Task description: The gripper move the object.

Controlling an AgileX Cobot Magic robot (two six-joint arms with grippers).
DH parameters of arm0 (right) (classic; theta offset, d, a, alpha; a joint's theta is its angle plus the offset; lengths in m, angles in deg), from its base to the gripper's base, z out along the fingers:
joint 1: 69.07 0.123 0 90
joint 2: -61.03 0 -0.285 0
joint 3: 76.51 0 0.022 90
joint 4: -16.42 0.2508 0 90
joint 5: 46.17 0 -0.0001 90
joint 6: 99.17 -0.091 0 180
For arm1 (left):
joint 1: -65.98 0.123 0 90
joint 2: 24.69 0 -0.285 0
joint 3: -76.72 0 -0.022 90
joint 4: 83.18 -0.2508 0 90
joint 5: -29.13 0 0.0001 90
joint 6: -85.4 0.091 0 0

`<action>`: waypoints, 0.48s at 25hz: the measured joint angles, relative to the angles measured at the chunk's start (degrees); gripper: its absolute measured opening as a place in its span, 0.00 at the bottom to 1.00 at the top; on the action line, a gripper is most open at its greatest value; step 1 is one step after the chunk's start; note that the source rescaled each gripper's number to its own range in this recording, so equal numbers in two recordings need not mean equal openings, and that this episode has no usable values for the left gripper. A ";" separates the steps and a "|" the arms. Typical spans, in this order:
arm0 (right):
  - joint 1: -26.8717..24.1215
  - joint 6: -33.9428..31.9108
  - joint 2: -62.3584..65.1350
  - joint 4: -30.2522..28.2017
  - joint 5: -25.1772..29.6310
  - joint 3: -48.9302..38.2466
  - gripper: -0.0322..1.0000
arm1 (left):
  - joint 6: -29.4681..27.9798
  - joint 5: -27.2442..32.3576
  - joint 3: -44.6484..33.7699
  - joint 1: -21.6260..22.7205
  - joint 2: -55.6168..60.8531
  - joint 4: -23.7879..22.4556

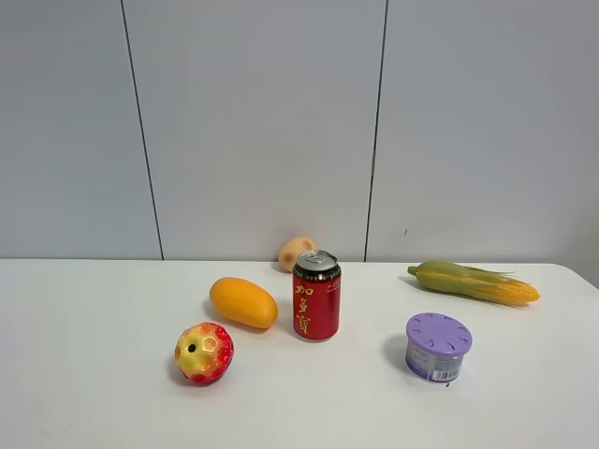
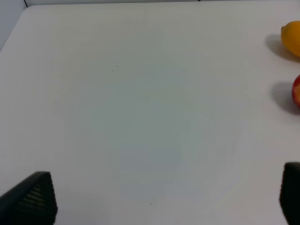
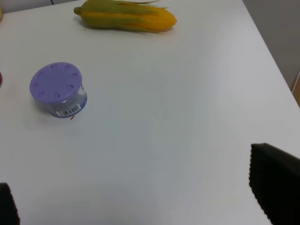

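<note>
The object, a small glossy faceted red and yellow fruit (image 1: pixel 204 353) with a dark hole, lies on the white table (image 1: pixel 84 393) at the front left. Only its red edge shows in the left wrist view (image 2: pixel 296 93). Neither arm appears in the exterior high view. My left gripper (image 2: pixel 159 201) is open and empty over bare table, well to the left of the fruit; its two black fingertips (image 2: pixel 29 200) frame the view. My right gripper (image 3: pixel 140 201) is open and empty, with one black fingertip (image 3: pixel 276 185) showing over the table's right part.
An orange mango (image 1: pixel 243 302) lies behind the fruit. A red can (image 1: pixel 316 295) stands at the centre, with a pale peach-coloured fruit (image 1: pixel 296 252) behind it. A purple-lidded tub (image 1: pixel 437 346) and a corn cob (image 1: pixel 473 282) sit to the right.
</note>
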 joint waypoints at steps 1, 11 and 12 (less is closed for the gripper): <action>0.00 0.00 0.00 0.00 0.00 0.00 1.00 | 0.00 0.00 0.00 0.00 0.00 0.00; 0.00 0.00 0.00 -0.35 0.00 0.00 1.00 | 0.00 0.00 0.00 0.00 0.00 0.00; 0.00 0.00 0.00 -0.35 0.00 0.00 1.00 | 0.00 0.00 0.00 0.00 0.00 0.00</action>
